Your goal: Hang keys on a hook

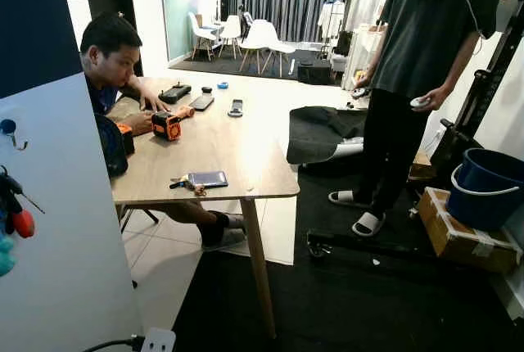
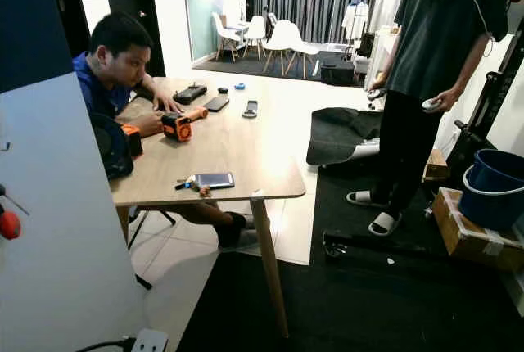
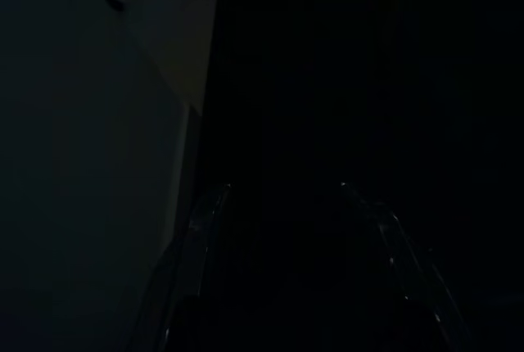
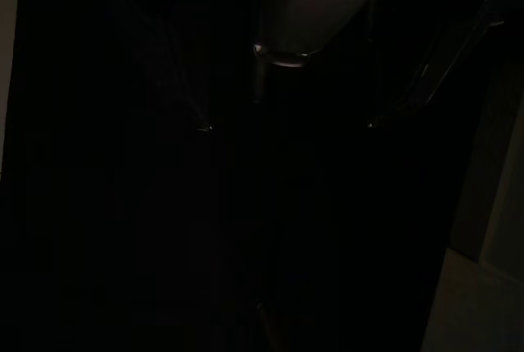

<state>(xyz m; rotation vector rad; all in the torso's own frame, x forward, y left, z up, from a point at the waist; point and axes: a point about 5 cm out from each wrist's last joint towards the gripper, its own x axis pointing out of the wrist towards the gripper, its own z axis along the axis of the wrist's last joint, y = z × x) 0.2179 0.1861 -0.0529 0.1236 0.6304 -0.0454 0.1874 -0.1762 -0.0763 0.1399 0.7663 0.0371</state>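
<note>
A bunch of keys (image 1: 182,182) lies on the wooden table (image 1: 246,151) near its front edge, touching the left end of a phone (image 1: 208,178). A small hook with a blue knob (image 1: 10,131) sticks out of the white panel (image 1: 65,229) close on my left; lower on that panel hang a black and red item (image 1: 16,211) and something teal. Both wrist views are very dark. My left gripper (image 3: 285,185) and right gripper (image 4: 286,126) each show two faint fingers standing apart with nothing between them.
One person (image 1: 110,57) sits at the table's left side beside an orange tool (image 1: 166,125). Another person (image 1: 426,49) stands right of the table holding controllers. A blue bucket (image 1: 487,188), a cardboard box (image 1: 458,233) and a black floor frame (image 1: 368,245) lie to the right. A power strip (image 1: 155,340) is at my feet.
</note>
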